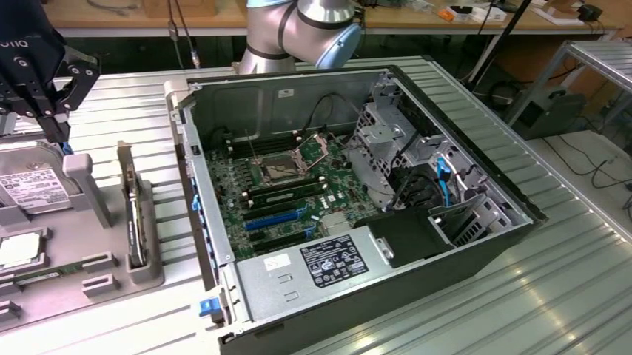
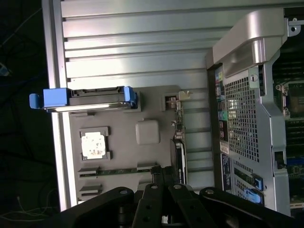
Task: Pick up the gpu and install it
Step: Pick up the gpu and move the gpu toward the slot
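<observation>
Hovering at the exterior view's left over the grey fixture tray [image 1: 99, 288], with the gripper [image 1: 52, 122] clenched shut on nothing and closer to the card than to the hard drive [image 1: 29, 185]. Leaves the gpu [image 1: 133, 214] untouched, standing on edge in its tray slot between the hard drive and the open computer case [image 1: 212, 222]. From the wrist view, appears edge-on and thin, just beyond the closed fingertips, with a CPU [image 2: 92, 145] and a RAM stick [image 2: 118, 171] parked nearby in the same tray.

Judging the hazards:
- Coming down with jaws closed would probably strike the card's upper edge instead of straddling it.
- Pinching so thin a board off-centre could tilt it in the slot or let it slip, and squeezing over the fan could damage it.
- Working this near the hard drive's blue caddy [image 2: 85, 99] invites a snag on its tabs.
- Carrying the card into the case means clearing the side wall, the drive cage [image 1: 395, 140] and loose cables.
- Arriving crooked at the motherboard [image 1: 286, 185] might scrape the expansion slots [image 1: 271, 218] or catch the bracket on the rear panel.

Reading what little can be read:
- White lettering on the gripper housing, cut by the frame edge, possibly ending in "IQ" but not legible whole.
- White label on the hard drive, printed and barcoded, too small to make out.
- Black label on the power supply [image 1: 336, 260], white text and marks, likewise unreadable.
- Small white sticker [image 1: 286, 92] on the case's inner wall, no legible words.
</observation>
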Robot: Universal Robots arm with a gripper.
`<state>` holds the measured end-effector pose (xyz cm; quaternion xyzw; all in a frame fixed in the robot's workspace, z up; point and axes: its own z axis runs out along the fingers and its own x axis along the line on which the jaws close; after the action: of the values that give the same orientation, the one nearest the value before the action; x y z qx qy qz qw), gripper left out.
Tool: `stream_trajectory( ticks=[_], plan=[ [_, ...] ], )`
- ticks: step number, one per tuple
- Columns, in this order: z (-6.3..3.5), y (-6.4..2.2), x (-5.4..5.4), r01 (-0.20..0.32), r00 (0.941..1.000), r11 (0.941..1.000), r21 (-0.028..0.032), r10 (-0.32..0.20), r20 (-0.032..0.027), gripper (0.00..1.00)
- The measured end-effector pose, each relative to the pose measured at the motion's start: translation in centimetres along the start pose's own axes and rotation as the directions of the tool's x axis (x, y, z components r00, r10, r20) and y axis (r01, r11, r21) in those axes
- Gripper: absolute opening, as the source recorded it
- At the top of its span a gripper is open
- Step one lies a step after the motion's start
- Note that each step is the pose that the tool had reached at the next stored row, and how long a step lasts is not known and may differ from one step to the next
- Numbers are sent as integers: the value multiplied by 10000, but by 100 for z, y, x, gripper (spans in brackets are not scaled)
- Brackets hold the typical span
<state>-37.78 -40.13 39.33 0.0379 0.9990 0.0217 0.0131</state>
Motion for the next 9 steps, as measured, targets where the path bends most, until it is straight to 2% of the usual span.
stream_trajectory(
  ticks=[9],
  plan=[
    [-2, -5, 68, 0, 10000, 10000, 0, 0, -1, 11]
  ],
)
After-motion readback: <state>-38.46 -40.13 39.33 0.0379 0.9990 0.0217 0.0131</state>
